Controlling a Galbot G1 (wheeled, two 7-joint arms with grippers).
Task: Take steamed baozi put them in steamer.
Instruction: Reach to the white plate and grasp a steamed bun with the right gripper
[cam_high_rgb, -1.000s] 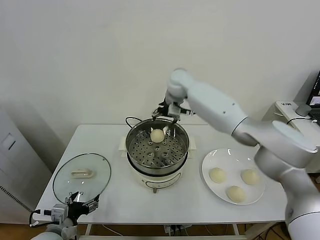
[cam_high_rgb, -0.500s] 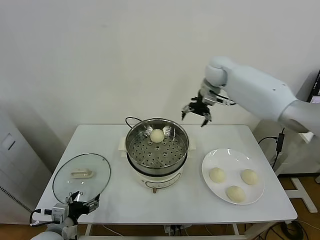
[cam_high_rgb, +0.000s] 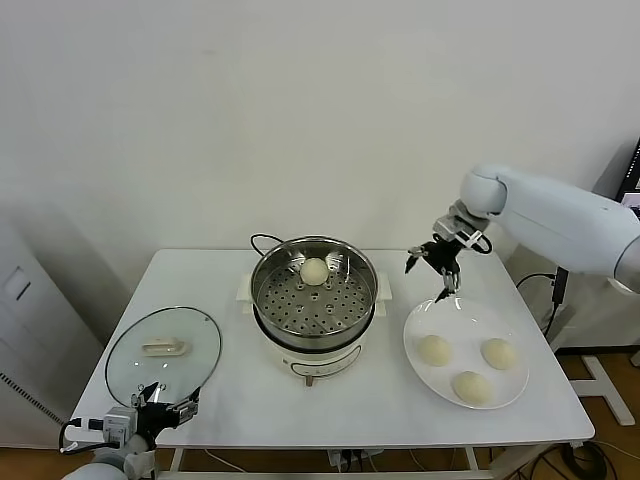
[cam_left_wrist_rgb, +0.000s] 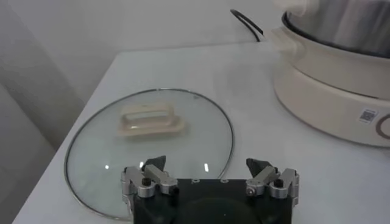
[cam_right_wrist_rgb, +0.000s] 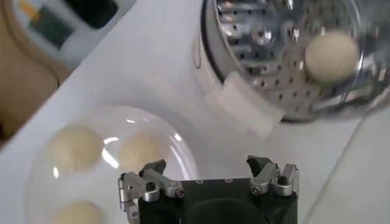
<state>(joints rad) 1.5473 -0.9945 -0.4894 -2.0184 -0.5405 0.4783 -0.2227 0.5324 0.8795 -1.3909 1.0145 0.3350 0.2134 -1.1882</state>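
The steel steamer (cam_high_rgb: 314, 300) stands mid-table on its white base, with one cream baozi (cam_high_rgb: 314, 270) on the perforated tray at the far side; both show in the right wrist view, steamer (cam_right_wrist_rgb: 286, 67) and baozi (cam_right_wrist_rgb: 331, 56). Three baozi (cam_high_rgb: 434, 349) (cam_high_rgb: 498, 352) (cam_high_rgb: 471, 387) lie on the white plate (cam_high_rgb: 440, 313) at the right, also in the right wrist view (cam_right_wrist_rgb: 74, 148). My right gripper (cam_high_rgb: 432, 268) is open and empty, in the air between steamer and plate, above the plate's far edge. My left gripper (cam_high_rgb: 160, 405) is open and parked low at the front left.
The glass lid (cam_high_rgb: 163, 346) with a cream handle lies flat at the table's left, just ahead of the left gripper (cam_left_wrist_rgb: 210, 169). A black cord (cam_high_rgb: 262, 239) runs behind the steamer. Table edges lie close to the plate on the right.
My right gripper has left the steamer, open and empty, and swung right and down toward the plate. The baozi stays on the steamer tray. The left arm has not moved.
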